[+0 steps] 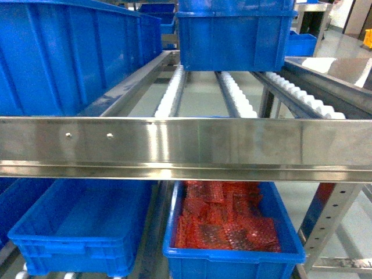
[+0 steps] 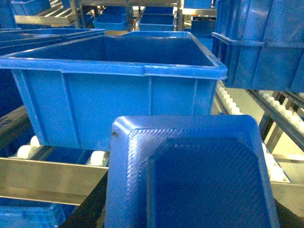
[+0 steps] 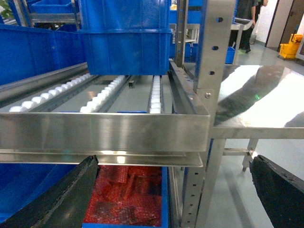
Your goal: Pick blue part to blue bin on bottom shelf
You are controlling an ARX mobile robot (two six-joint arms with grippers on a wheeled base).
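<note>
The blue part (image 2: 190,171), a ribbed tray-like piece, fills the lower half of the left wrist view. My left gripper (image 2: 190,213) is shut on it, and dark fingers show past its left and right edges. The part hangs in front of the steel front rail (image 2: 42,180). An empty blue bin (image 1: 81,226) sits on the bottom shelf (image 1: 152,232), left of the divider. My right gripper (image 3: 173,199) is open and empty, with its dark fingers (image 3: 61,199) wide apart in front of the rack. Neither gripper shows in the head view.
A blue bin of red parts (image 1: 226,224) sits beside the empty one. The upper roller level (image 1: 174,93) carries large blue bins (image 1: 235,38) (image 2: 118,80). A shiny rail (image 1: 186,145) crosses the head view. A rack post (image 3: 209,118) and a steel table (image 3: 266,104) stand at the right.
</note>
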